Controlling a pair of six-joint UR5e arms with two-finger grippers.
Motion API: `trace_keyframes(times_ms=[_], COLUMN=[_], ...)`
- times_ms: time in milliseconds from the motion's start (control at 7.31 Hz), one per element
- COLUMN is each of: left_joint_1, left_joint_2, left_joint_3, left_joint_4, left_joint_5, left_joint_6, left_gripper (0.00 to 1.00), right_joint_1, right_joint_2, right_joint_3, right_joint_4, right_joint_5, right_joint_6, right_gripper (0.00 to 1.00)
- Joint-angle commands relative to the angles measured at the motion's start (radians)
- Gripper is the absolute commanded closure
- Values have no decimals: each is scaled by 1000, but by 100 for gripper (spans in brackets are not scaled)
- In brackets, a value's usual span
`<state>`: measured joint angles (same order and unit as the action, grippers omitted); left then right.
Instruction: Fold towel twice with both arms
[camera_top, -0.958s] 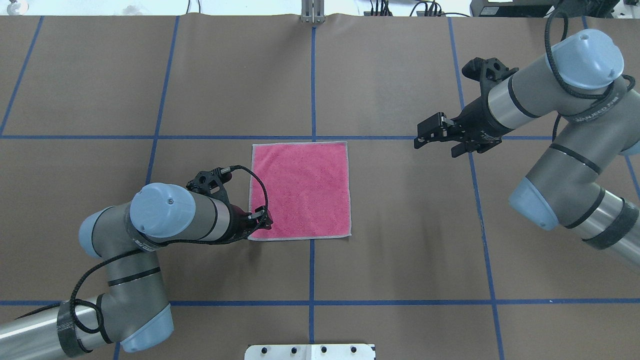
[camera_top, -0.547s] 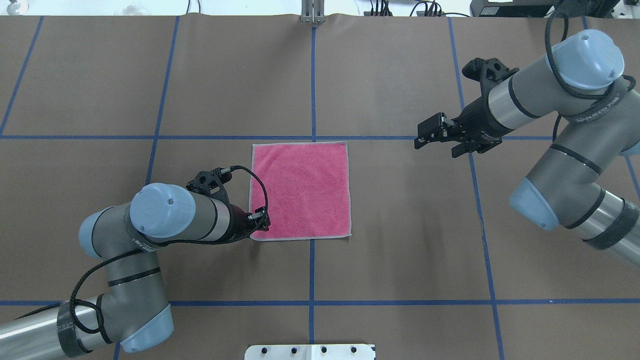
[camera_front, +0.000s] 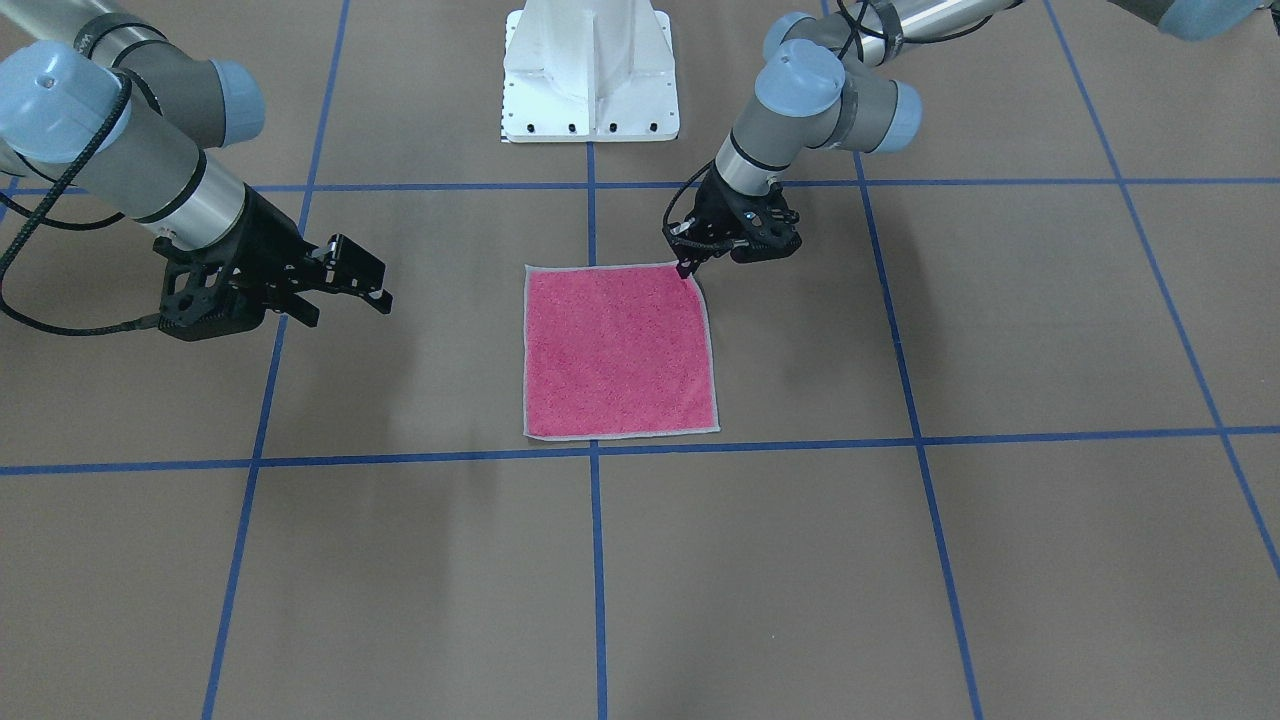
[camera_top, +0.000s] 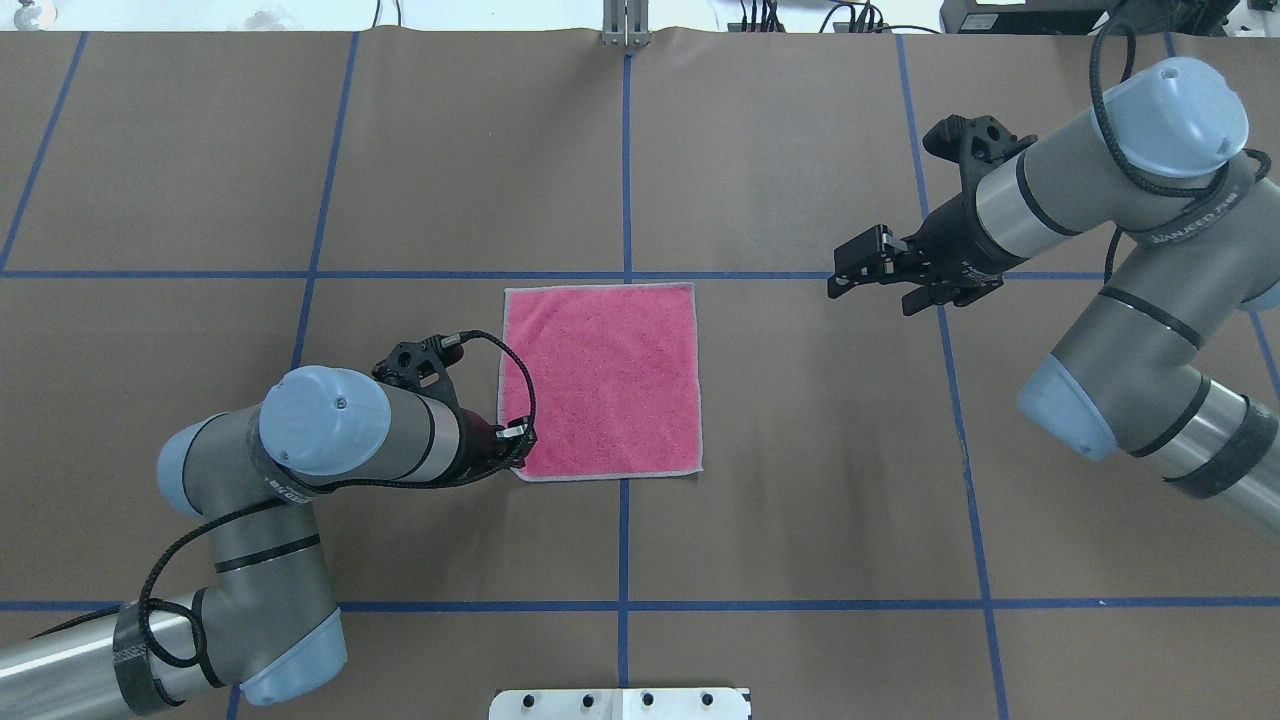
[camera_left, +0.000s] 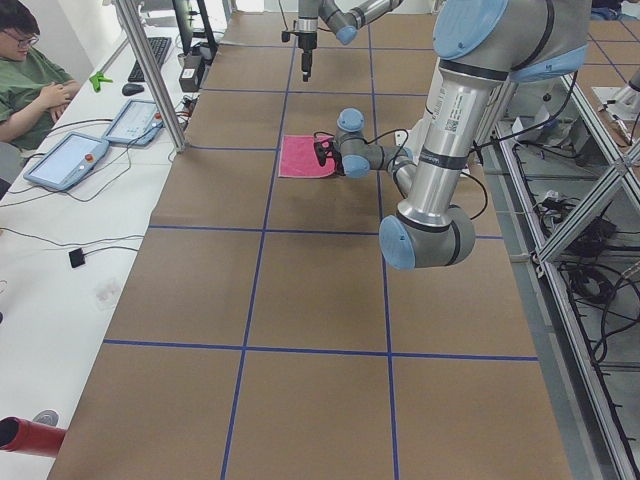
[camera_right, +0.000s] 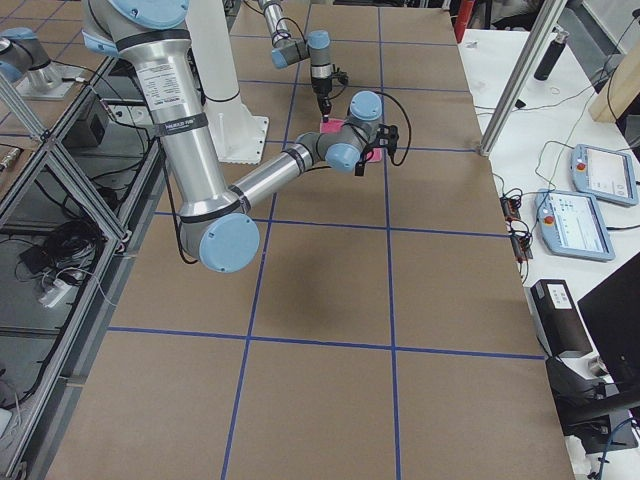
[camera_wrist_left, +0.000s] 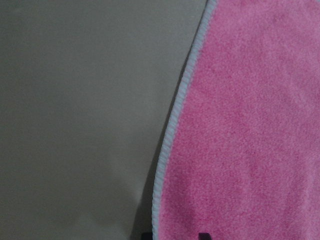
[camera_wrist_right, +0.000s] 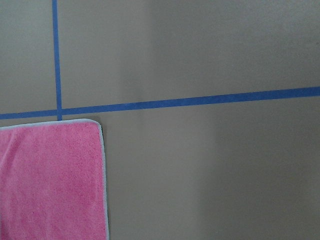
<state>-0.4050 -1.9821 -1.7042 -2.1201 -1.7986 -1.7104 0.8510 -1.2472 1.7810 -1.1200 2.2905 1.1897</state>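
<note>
Right, the towel (camera_top: 600, 380) lies flat on the counter (camera_top: 800, 450), pink face up, a little out from the white base (camera_front: 590, 70). Left pincer (camera_front: 687, 266) is down on its base-side corner, jaws drawn narrow astride the grey border (camera_wrist_left: 172, 130); gripped or not, I cannot tell. That corner looks like the handle for the first fold. Right pincer (camera_top: 838, 274) hovers farther from the base, well clear, jaws spread, empty; it wants its own corner.
</note>
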Motion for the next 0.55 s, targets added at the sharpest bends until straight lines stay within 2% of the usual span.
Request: trace_keyframes(times_ms=[0,274,410], left_joint_1=[0,0,0], left_joint_2=[-9,-11,-12], left_joint_3=[-3,-8,-9], left_joint_4=[0,0,0], left_joint_5=[-4,-4,-4], left_joint_6=[0,0,0], left_gripper=[100,100,100], right_joint_1=[-1,-47,-94], right_joint_2=[8,20,55], right_joint_3=[0,3,2], right_joint_4=[-1,0,-1], right_joint_5=[29,12,-38], right_joint_6=[2,46,112], right_gripper=[1,1,1])
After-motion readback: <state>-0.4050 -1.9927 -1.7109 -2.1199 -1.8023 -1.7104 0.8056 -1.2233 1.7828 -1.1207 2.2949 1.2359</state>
